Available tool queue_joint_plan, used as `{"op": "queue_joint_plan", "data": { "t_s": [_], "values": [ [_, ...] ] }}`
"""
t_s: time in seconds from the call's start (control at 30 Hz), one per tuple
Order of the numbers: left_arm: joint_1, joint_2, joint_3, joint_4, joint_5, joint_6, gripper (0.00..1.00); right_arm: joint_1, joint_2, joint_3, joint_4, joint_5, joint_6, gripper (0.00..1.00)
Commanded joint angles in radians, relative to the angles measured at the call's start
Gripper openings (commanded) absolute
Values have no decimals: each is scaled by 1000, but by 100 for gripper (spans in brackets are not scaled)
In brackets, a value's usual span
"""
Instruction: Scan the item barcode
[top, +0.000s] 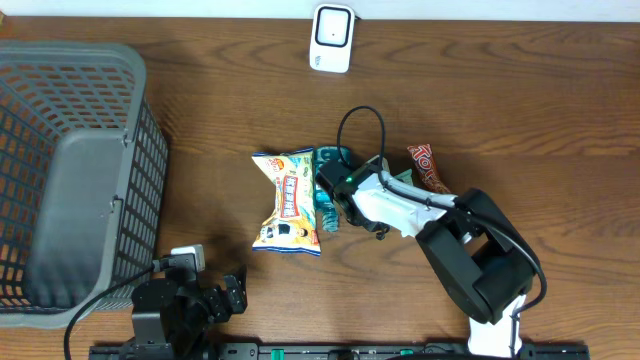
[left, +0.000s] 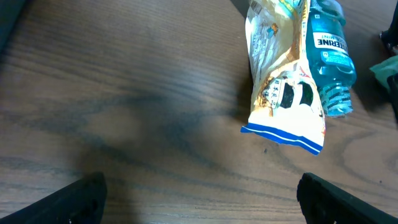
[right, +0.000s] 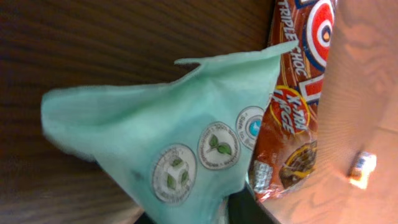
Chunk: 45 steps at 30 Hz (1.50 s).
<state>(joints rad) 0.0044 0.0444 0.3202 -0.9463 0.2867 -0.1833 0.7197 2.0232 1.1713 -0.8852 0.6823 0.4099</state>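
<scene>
1. Mint-green plastic pouch (right: 168, 124) with round leaf icons is sitting mid-scene, between the yellow-and-white snack bag (top: 287, 203) on its left and the brown chocolate bar wrapper (right: 292, 112) on its right.
2. Right end effector (top: 332, 178) is pinching the pouch's lower edge, fingers pressed together.
3. Left end effector (left: 199, 202) is hovering over the near brown wooden surface (top: 520, 110), spread wide, gripping nothing.
4. Teal mouthwash bottle (left: 329, 59) is lying against the snack bag; the white scanner (top: 331, 38) is standing at the far edge.

The left claw (left: 202, 200) is raised above the table, jaws wide apart. The right arm (top: 455, 240) stretches out, and the right claw (top: 333, 185) looks squeezed closed.
</scene>
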Motion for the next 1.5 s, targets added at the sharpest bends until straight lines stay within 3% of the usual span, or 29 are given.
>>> {"op": "queue_joint_plan", "data": {
  "t_s": [0.0,0.1,0.17,0.37,0.57,0.8,0.97,1.1,1.23,1.33,1.4,1.47],
  "values": [
    [-4,1,3,-11,8,6,98,-3,47,-10,-21,-97,45,1],
    [-4,1,3,-11,8,6,98,-7,27,67,-79,-186,-13,1],
    [-4,1,3,-11,8,6,98,-21,6,139,-117,-349,-138,1],
    [-4,1,3,-11,8,6,98,-137,-76,249,-220,-1102,-603,1],
    [-4,1,3,-11,8,6,98,-290,-80,233,-369,-1619,-1051,1],
    [-4,1,3,-11,8,6,98,-359,-79,224,-550,-1899,-1402,1],
    [-4,1,3,-11,8,6,98,-358,-79,224,-618,-1905,-1515,1],
    [-4,1,3,-11,8,6,98,-359,-79,222,-558,-1672,-1497,1],
    [-4,1,3,-11,8,6,98,-358,-79,222,-357,-1509,-1131,1],
    [-4,1,3,-11,8,6,98,-351,-79,222,-187,-1119,-718,2],
    [-4,1,3,-11,8,6,98,-342,-79,222,-153,-884,-556,1],
    [-4,1,3,-11,9,6,98,-329,-79,222,-147,-766,-515,1]
  ]
}}
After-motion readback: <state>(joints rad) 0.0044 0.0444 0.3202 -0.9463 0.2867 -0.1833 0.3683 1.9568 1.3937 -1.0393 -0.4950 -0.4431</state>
